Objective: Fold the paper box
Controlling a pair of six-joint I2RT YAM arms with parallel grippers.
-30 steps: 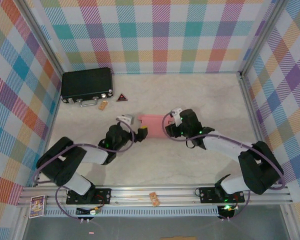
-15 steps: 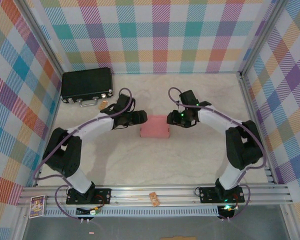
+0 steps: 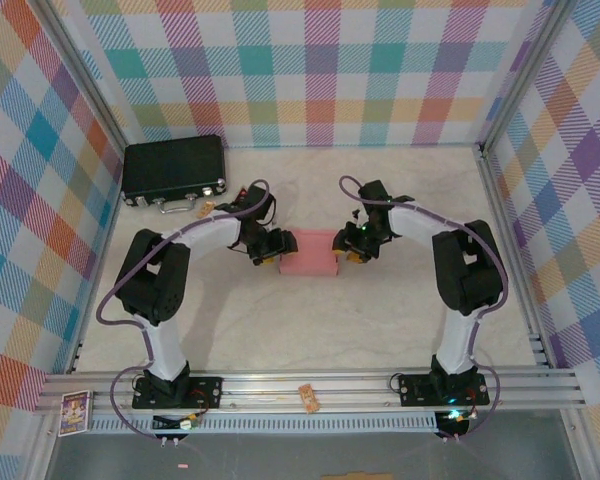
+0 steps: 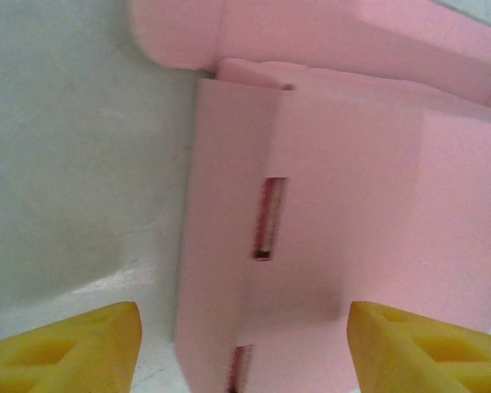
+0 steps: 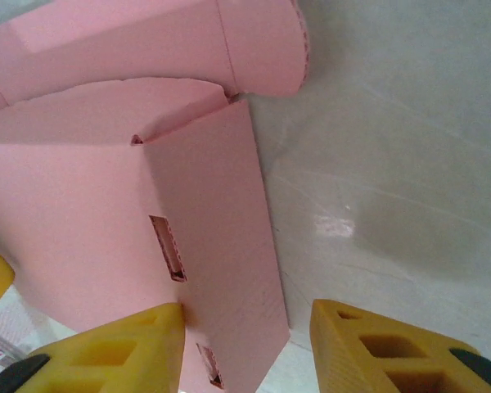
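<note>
Overhead view of a pale marbled surface (image 3: 380, 320) walled in by pastel plaid panels (image 3: 310, 70). At far left, near the back corner, a black case (image 3: 173, 170) with metal latches lies flat. To its right the left arm (image 3: 205, 235) reaches inward, and the left gripper (image 3: 272, 248) sits at the left end of the paper box (image 3: 310, 255). The box is small, rectangular and salmon pink. It lies flat near the middle of the surface, between the two grippers. At its right end sits the right gripper (image 3: 348, 250), whose arm curves in from the right side.

In the left wrist view, two yellow fingers (image 4: 65, 344) stand wide apart at the bottom corners, so this gripper is open. One is over bare surface and the other is in front of pink card. The box's folded end, with a narrow slot (image 4: 268, 217) cut in it, lies between and ahead of them (whether either finger touches the card cannot be told).

In the right wrist view, this gripper's yellow fingers (image 5: 393, 352) also stand apart and open. The long edge of a pink panel runs down into the gap between them. The finger at the left of that view overlaps the card, and the other is over bare surface
</note>
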